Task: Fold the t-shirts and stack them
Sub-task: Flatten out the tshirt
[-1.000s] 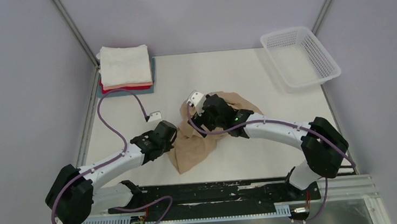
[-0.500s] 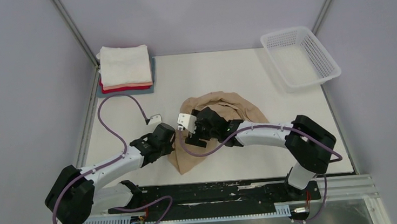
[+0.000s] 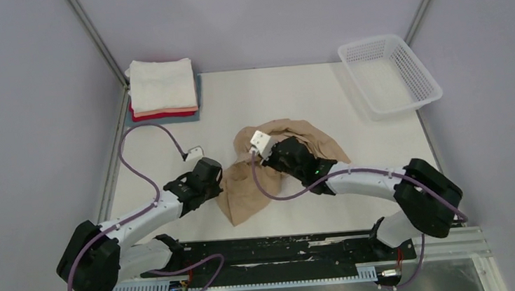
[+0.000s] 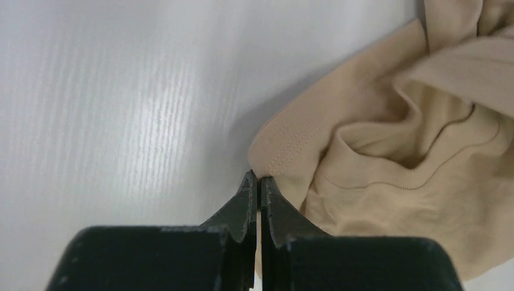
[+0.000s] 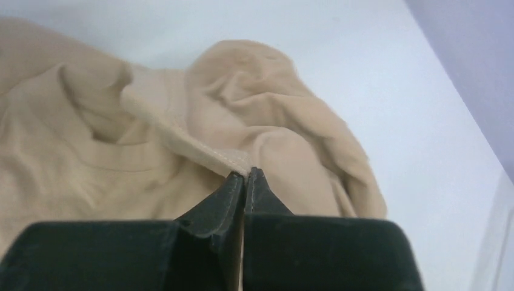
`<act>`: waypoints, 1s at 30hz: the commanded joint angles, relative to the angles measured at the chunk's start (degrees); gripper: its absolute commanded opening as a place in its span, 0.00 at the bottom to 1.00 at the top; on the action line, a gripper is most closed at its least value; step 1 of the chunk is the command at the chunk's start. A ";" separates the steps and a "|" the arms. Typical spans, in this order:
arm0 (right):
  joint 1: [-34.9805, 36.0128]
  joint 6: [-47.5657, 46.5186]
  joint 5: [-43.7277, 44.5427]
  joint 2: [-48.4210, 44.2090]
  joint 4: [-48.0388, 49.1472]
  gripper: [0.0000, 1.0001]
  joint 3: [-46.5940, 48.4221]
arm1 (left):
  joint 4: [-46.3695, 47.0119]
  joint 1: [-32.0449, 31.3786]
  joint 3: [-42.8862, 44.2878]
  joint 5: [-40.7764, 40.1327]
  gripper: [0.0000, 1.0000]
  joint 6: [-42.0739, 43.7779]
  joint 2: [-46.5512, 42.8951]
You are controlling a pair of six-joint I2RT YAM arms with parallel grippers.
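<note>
A crumpled tan t-shirt (image 3: 314, 142) lies mid-table, its lower part (image 3: 244, 201) reaching toward the arms. My left gripper (image 3: 221, 184) is at the shirt's left edge. In the left wrist view its jaws (image 4: 259, 177) are shut on a stitched hem corner of the tan t-shirt (image 4: 388, 139), with cloth showing between them. My right gripper (image 3: 275, 163) sits over the shirt's middle. Its jaws (image 5: 245, 173) are shut on a stitched hem fold of the tan t-shirt (image 5: 260, 115). Folded t-shirts (image 3: 162, 89), cream-white on top, are stacked at the back left.
A white mesh basket (image 3: 421, 75) stands at the back right corner. Grey-lilac walls and metal posts close in the table on three sides. Purple cables loop off both arms, the left one over the table's left side (image 3: 132, 146).
The right gripper was open and has shut on a hem fold of the tan shirt, after swinging left and back right. The left arm shifted slightly left, still holding the shirt.
</note>
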 commanded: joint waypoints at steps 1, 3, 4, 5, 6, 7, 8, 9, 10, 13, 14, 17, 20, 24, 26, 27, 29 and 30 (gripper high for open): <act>-9.08 13.47 3.52 -11.29 7.95 0.00 -3.79 | 0.84 4.05 0.24 -2.62 0.00 -2.28 -2.50; -15.64 19.19 3.40 -16.51 9.40 0.00 -6.60 | 0.94 6.90 0.94 -2.59 0.00 -2.32 -2.85; -19.06 21.91 2.84 -18.58 9.81 0.00 -7.61 | 1.03 8.56 1.31 -2.88 0.00 -2.02 -2.92; -22.60 23.98 2.33 -20.35 9.80 0.00 -8.17 | 1.05 9.46 2.16 -3.31 0.00 -1.95 -3.01; -25.69 25.12 1.04 -22.06 9.70 0.00 -8.40 | 0.99 11.31 2.76 -3.89 0.00 -1.71 -3.04; -28.67 26.81 0.18 -23.57 9.75 0.00 -8.25 | 0.91 12.19 4.48 -4.08 0.00 -1.49 -3.29; -31.76 28.21 0.12 -24.95 9.50 0.00 -7.65 | 0.84 13.51 5.36 -4.96 0.00 -0.91 -3.72; -33.44 28.55 -0.81 -26.49 9.02 0.00 -6.39 | 0.43 14.24 7.59 -6.85 0.00 -0.61 -3.97; -34.87 28.53 -1.58 -27.86 8.39 0.00 -5.09 | -0.77 14.45 8.94 -7.93 0.00 0.13 -4.79; -36.61 26.79 -3.07 -32.18 5.59 0.00 -0.74 | -3.00 14.74 16.06 -12.72 0.00 1.82 -7.40; -36.77 26.24 -3.39 -33.85 4.42 0.00 1.01 | -3.08 14.74 17.35 -13.15 0.00 3.04 -9.61; -36.91 25.96 -5.37 -36.93 0.96 0.00 7.10 | -0.86 14.75 22.67 -12.60 0.00 7.23 -15.19; -36.86 25.95 -7.88 -39.92 -1.73 0.00 12.71 | 2.73 14.77 27.09 -10.83 0.00 10.62 -22.36; -36.94 25.96 -12.93 -44.28 -3.71 0.00 18.67 | 4.00 14.77 33.60 -5.31 0.00 15.02 -27.99; -36.89 26.58 -17.07 -46.37 -4.28 0.00 21.46 | 4.10 14.75 37.39 -2.21 0.00 16.40 -29.67; -36.91 27.11 -18.04 -47.13 -4.65 0.00 22.89 | 4.10 14.74 38.74 0.03 0.00 16.99 -30.40; -36.88 27.52 -20.98 -47.68 -6.71 0.00 27.05 | 3.78 14.79 43.10 3.65 0.00 17.71 -31.08; -36.92 27.57 -21.69 -47.66 -8.02 0.00 30.49 | 3.50 14.78 46.44 5.87 0.00 18.06 -31.14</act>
